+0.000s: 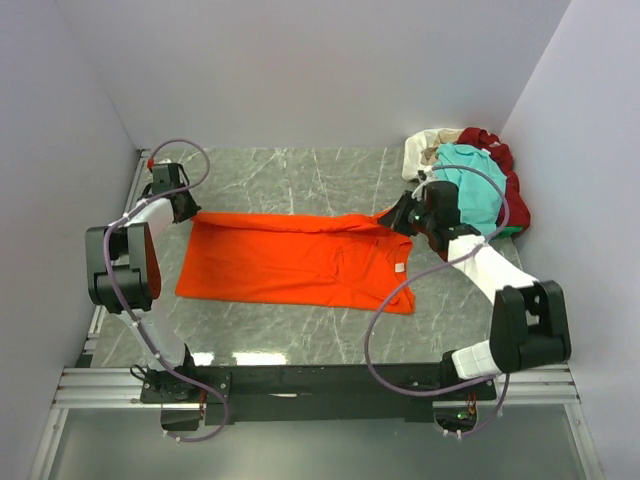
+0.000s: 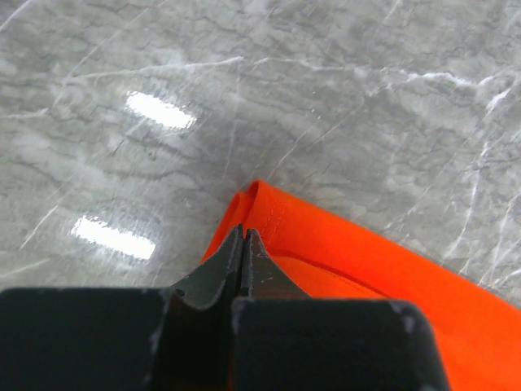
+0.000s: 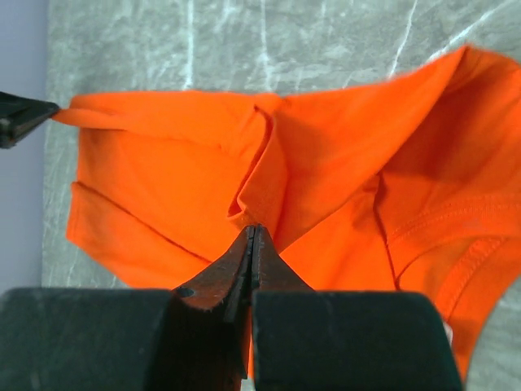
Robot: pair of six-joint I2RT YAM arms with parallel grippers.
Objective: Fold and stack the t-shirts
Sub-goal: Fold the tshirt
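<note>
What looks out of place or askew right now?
Nothing damaged. The bright orange cloth t-shirt has a raised crease where the right pincer pinches it; the left pincer holds a far corner. A heap of teal, dark red and cream shirts sits crumpled far right.

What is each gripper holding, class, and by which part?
Both hold the orange t-shirt. The left gripper pinches its far left corner; the right gripper pinches a raised fold on its far edge, near its right end.

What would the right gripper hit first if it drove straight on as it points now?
The orange t-shirt: the right gripper is shut on a raised fold, and more cloth lies directly ahead. Depth beyond is unclear.
</note>
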